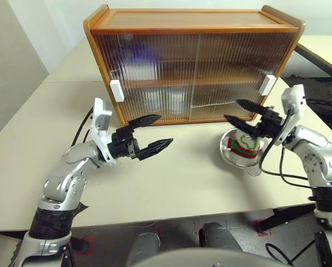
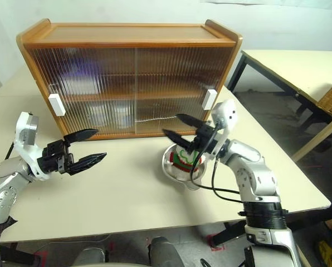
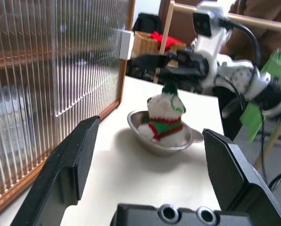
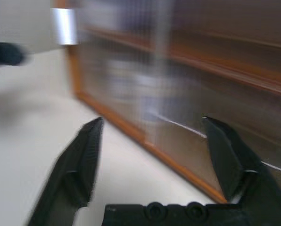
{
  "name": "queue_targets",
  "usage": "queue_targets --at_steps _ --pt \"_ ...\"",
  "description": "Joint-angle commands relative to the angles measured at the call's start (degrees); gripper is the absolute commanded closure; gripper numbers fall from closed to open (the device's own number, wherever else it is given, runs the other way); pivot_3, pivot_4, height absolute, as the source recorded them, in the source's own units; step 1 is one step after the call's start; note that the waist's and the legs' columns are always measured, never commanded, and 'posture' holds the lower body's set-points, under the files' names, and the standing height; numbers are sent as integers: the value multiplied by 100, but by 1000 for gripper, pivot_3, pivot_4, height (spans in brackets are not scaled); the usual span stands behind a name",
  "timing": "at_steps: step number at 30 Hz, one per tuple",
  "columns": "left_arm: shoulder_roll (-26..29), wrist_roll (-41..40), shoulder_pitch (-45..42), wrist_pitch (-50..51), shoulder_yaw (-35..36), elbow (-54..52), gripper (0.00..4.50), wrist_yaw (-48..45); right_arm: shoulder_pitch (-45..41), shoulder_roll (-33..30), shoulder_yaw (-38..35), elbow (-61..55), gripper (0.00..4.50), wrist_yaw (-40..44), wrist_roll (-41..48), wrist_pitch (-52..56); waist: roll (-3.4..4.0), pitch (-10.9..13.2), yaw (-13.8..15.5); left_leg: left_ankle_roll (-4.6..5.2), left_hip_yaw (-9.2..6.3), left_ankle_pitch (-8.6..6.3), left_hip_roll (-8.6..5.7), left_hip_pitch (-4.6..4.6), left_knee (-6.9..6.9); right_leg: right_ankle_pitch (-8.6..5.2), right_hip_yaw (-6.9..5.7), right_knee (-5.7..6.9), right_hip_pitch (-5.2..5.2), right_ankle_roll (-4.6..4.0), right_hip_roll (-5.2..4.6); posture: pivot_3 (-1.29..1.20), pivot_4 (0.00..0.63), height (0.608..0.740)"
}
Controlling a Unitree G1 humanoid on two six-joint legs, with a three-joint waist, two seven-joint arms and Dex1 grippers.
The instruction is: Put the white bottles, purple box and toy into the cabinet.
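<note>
Both pincers gape empty, so we drop the right pincer (image 1: 243, 110) straight over the toy (image 1: 244, 146) in its steel bowl (image 1: 228, 156) (cabinet (image 1: 191, 67) doors look shut) and pinch the body while the left pincer (image 1: 153, 133) waits.
</note>
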Motion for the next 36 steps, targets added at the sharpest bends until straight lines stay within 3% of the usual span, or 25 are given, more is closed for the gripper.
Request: queue_targets --at_steps 1,8,9,20,36 --pt "82 152 -1 -226 67 204 0 -178 -276 -88 -297 549 1687 -295 -236 -238 2 -1 -24 0 0 0 0 0 -1 0 0 0 -1 0 0 -153 0 740" --pt "131 274 -3 -433 52 326 0 -325 -844 -206 -567 1942 4388 -594 -623 -813 6 0 -69 1 0 0 4 -5 -9 0 0 -1 -9 0 0 -151 0 740" --pt "134 298 5 -450 46 315 0 -332 -935 -238 -564 2148 4479 -597 -694 -924 8 1 -71 1 0 0 4 -7 -9 0 0 -1 -10 -1 0 -150 0 740" --pt "110 369 16 -441 6 202 0 -209 -1604 -540 -657 3564 4479 -602 -992 -1579 29 0 -60 1 0 0 6 -45 -10 1 0 -1 -14 0 0 -140 0 740" --pt "-30 491 24 -623 -31 361 0 -197 -2132 -314 -529 3625 4479 -583 -1110 -1486 39 -1 -67 1 1 1 8 -44 -9 2 -1 0 -11 1 0 -122 0 740"
